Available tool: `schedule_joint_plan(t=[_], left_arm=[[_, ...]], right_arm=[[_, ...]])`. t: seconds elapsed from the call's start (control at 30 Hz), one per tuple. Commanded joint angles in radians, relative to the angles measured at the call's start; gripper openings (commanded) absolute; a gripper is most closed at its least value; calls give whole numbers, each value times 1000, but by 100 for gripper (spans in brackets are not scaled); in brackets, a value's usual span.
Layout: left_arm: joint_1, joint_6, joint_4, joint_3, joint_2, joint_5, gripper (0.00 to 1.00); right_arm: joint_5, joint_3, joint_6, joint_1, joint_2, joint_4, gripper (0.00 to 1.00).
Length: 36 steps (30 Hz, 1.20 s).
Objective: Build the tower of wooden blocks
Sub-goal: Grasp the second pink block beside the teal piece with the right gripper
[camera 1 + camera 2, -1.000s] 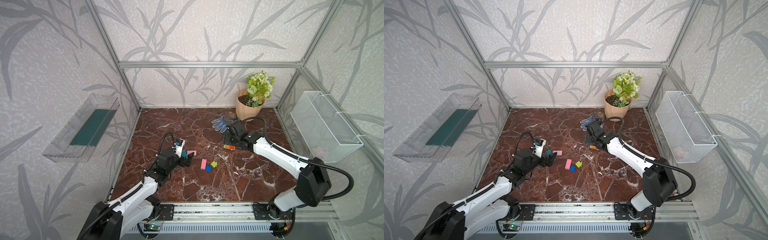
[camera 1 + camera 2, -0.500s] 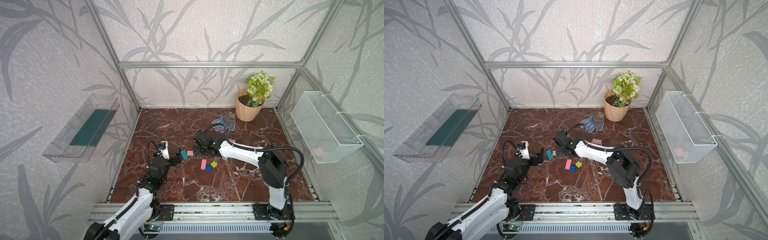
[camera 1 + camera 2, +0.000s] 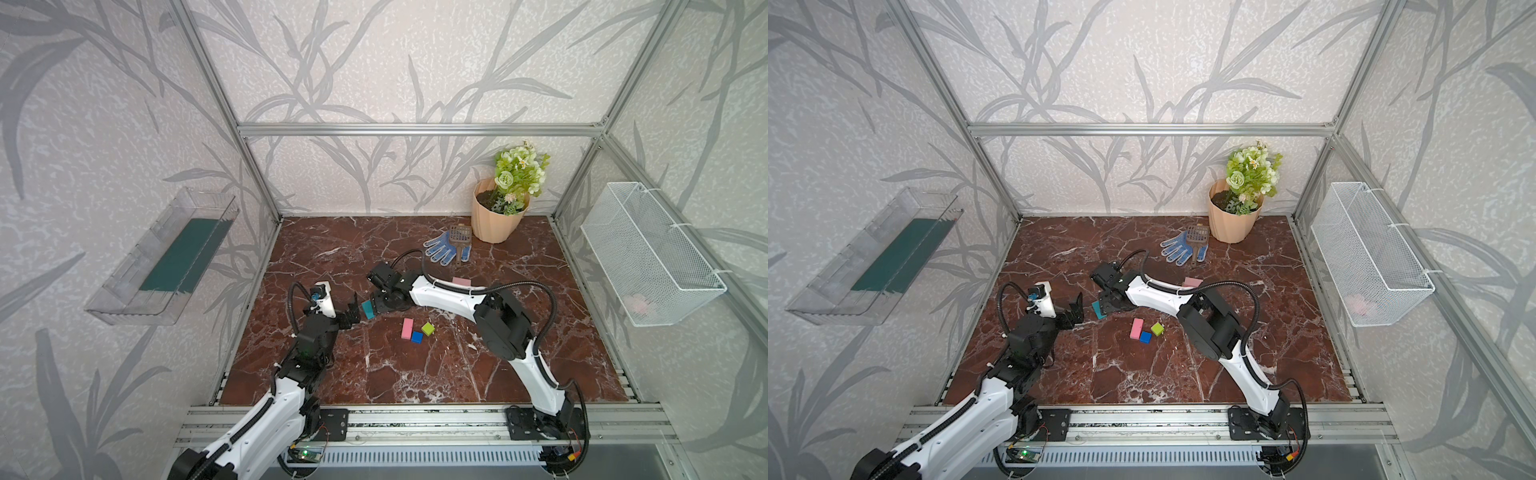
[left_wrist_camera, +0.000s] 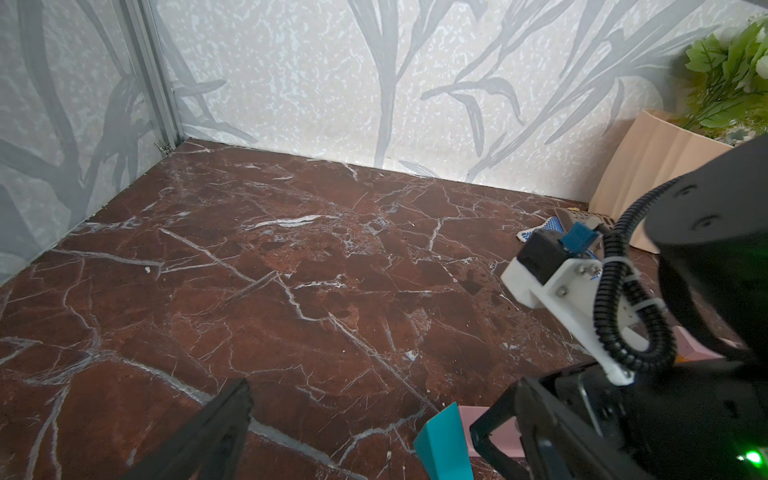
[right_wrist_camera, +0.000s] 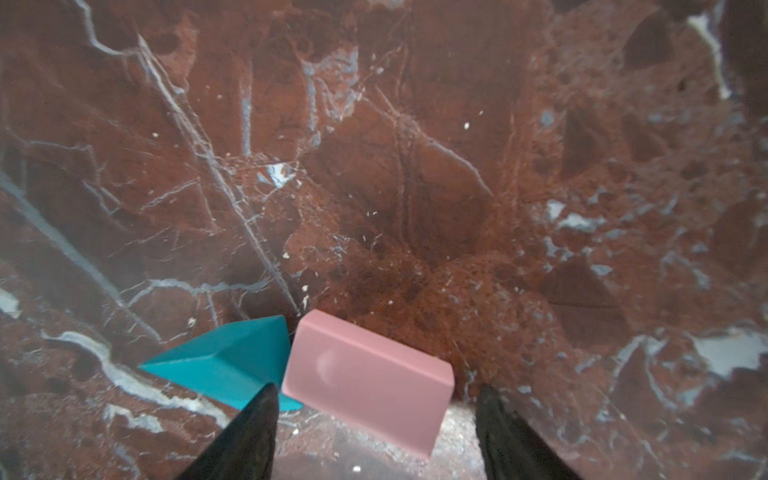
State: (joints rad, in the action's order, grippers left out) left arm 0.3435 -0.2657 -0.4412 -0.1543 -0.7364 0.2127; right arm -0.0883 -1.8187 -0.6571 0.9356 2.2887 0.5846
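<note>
Resting on veined red-brown marble floor [image 3: 374,257]: wood blocks [image 3: 407,328] | walls: leaf-print wallpaper [image 3: 374,62]

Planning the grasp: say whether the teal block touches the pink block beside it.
Touching. The right wrist view shows the teal block with its edge pressed against the side of the pink block, no gap between them.

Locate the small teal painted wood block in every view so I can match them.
Top view: teal block left of centre on the red marble floor.
Top view: same spot.
Left wrist view: before a pale pink rectangular wood block.
Right wrist view: beside that pink block, outside the black right pincer.
Shared landmark: that pincer, beside it everywhere.
</note>
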Motion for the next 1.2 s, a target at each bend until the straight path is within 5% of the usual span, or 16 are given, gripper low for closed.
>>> schedule_joint_plan(t=[0.0, 0.57, 0.77, 1.17], left_arm=[[-5, -17, -16, 14, 11, 21, 99], [-5, -2, -16, -9, -32, -15, 99], [-5, 3, -14, -16, -46, -28, 99], [-5, 5, -6, -23, -53, -39, 99]], right_arm=[[-20, -47, 10, 6, 26, 73, 73], [27, -256, 56, 20, 186, 148, 75], [-110, -329, 79, 29, 222, 234, 75], [44, -339, 142, 33, 242, 150, 59]])
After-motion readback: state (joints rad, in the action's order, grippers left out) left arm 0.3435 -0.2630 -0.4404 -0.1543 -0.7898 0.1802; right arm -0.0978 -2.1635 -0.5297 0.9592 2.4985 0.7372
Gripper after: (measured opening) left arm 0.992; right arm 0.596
